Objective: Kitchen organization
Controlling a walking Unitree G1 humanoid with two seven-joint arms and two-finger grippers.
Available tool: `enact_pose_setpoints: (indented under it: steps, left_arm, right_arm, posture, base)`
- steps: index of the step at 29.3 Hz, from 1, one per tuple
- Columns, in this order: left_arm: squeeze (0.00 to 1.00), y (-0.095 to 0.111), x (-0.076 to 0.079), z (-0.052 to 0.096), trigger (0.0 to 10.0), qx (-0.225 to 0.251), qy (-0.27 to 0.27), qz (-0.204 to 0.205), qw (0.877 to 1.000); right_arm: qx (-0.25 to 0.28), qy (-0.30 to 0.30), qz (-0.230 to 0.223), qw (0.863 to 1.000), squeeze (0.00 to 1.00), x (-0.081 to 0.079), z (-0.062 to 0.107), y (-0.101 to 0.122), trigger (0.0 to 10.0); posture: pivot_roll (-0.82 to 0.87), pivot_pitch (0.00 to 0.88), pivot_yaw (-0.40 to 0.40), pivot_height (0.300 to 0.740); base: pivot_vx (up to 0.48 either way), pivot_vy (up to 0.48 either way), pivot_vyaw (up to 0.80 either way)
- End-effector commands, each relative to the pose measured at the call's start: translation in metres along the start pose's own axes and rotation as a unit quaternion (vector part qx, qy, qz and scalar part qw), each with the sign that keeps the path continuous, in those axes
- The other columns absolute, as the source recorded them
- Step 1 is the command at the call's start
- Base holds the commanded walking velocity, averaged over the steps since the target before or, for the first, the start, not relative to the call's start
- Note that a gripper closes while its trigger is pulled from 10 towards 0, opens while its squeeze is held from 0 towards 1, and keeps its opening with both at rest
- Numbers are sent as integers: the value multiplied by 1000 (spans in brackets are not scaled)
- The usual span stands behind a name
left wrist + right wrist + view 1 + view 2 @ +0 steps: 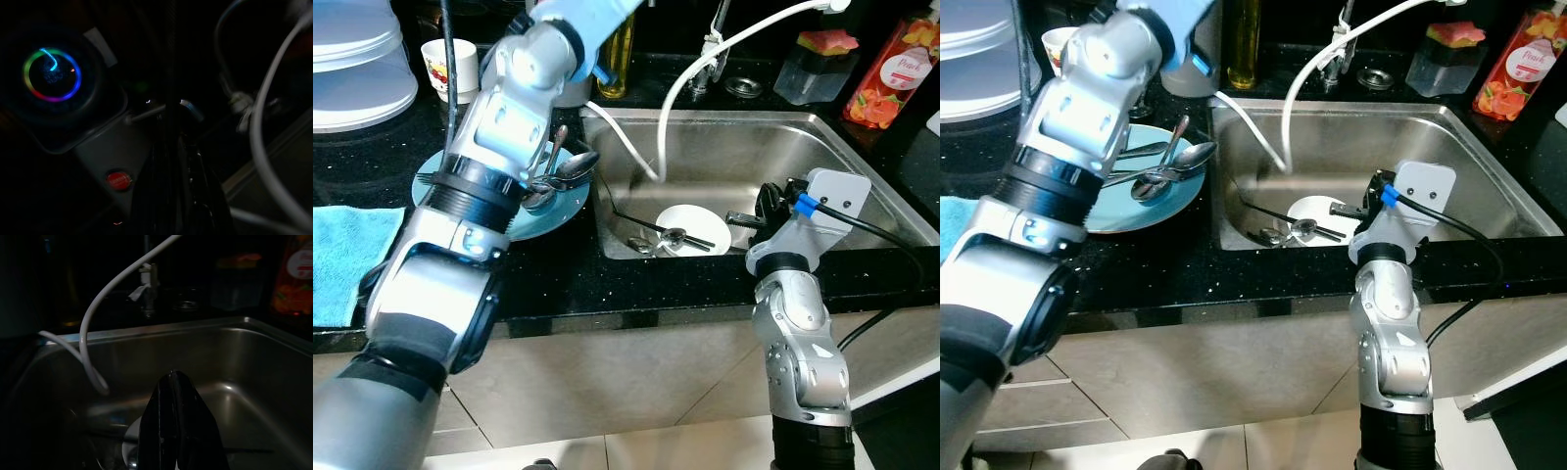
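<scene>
A sink (862, 186) is set into the bench (607, 284), to the right. In it lies a plate (697, 223) with cutlery across it. Left of the sink, on the bench, a second plate (1160, 201) carries spoons (1170, 166). A towel (342, 255) lies far left; bottles (891, 73) stand behind the sink.

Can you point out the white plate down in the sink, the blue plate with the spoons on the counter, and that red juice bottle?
white plate (697, 221): left eye view, bare upper part of its face.
blue plate (1167, 203): right eye view, bare right part.
red juice bottle (893, 73): left eye view, label at mid-body.
</scene>
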State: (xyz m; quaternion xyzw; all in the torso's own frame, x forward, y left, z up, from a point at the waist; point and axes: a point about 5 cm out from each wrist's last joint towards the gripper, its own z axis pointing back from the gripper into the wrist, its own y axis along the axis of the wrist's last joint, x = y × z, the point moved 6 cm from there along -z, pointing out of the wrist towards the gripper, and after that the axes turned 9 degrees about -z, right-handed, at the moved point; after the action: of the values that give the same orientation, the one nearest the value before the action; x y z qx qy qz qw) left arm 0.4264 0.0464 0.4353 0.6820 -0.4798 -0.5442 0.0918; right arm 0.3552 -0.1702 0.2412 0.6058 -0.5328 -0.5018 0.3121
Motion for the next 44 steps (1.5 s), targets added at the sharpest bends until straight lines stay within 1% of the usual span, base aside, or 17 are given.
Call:
enact_pose_setpoints:
  steps: [1,7,10,12,15,17,21,23,24,25,28,32,33,34,35,39,44]
  left_arm:
    - [0,16,-2,-2,10000,21,9,86,996]
    - [0,26,-9,0,10000,51,30,175,983]
    - [0,29,-7,1,10000,65,34,260,963]
    - [0,15,13,1,10000,40,9,347,937]
    - [0,-5,33,0,10000,-3,-9,387,922]
    - [0,-35,73,2,10000,-72,-53,431,898]
    - [0,-51,106,5,10000,-107,-90,402,905]
    - [0,-51,106,5,10000,-107,-90,402,905]
    - [204,-54,118,6,10000,-117,-106,376,913]
    - [1000,-56,133,10,10000,-121,-130,356,917]
    - [1000,-57,150,16,10000,-119,-160,331,922]
    - [1000,-44,145,16,10000,-87,-166,324,927]
    - [129,-32,131,13,10000,-59,-152,330,930]
    - [129,-32,131,13,10000,-59,-152,330,930]
    - [0,-13,100,9,10000,-17,-118,328,937]
    - [0,-7,82,9,10000,-9,-109,317,942]
    - [0,-16,68,15,10000,-37,-127,232,964]
  right_arm:
    - [-2,-5,0,1000,0,2,1,-1,10000]
    - [-2,-8,2,1000,0,3,2,-2,10000]
    - [-3,-9,2,1000,0,4,2,-1,10000]
    - [-3,-9,3,1000,0,4,2,-2,10000]
    - [-3,-7,3,1000,0,3,2,-2,10000]
    - [-3,-6,5,1000,0,2,3,-2,10000]
    - [-3,-6,7,1000,0,2,3,-2,10000]
    - [-3,-6,7,1000,0,2,3,-2,10000]
    - [-3,-6,8,1000,0,2,3,-2,10000]
    - [-3,-7,9,1000,0,2,3,-2,10000]
    - [-3,-7,9,1000,0,3,3,-2,10000]
    - [-2,-7,9,1000,0,2,3,-2,10000]
    - [-2,-7,9,1000,0,2,3,-2,10000]
    - [-2,-7,9,1000,0,2,3,-2,10000]
    - [-1,-6,9,1000,0,2,3,-1,10000]
    - [0,-5,9,1000,0,1,2,-1,10000]
    - [1,-3,9,1000,0,2,2,0,10000]
  posture:
    - [237,80,-40,740]
    - [234,83,-38,740]
    - [233,87,-39,740]
    - [233,90,-40,740]
    - [232,93,-39,740]
    - [229,95,-39,740]
    - [225,95,-37,740]
    - [225,95,-37,740]
    - [224,95,-37,740]
    - [226,95,-36,740]
    - [226,96,-35,740]
    - [226,96,-35,740]
    - [234,97,-36,740]
    - [234,97,-36,740]
    - [238,96,-38,740]
    - [238,95,-40,740]
    - [236,90,-47,740]
  base:
    - [0,0,0]
    - [0,0,0]
    - [0,0,0]
    - [0,0,0]
    - [0,0,0]
    - [0,0,0]
    - [0,0,0]
    - [0,0,0]
    - [0,0,0]
    - [0,0,0]
    - [0,0,0]
    - [0,0,0]
    - [0,0,0]
    - [0,0,0]
    - [0,0,0]
    - [0,0,0]
    - [0,0,0]
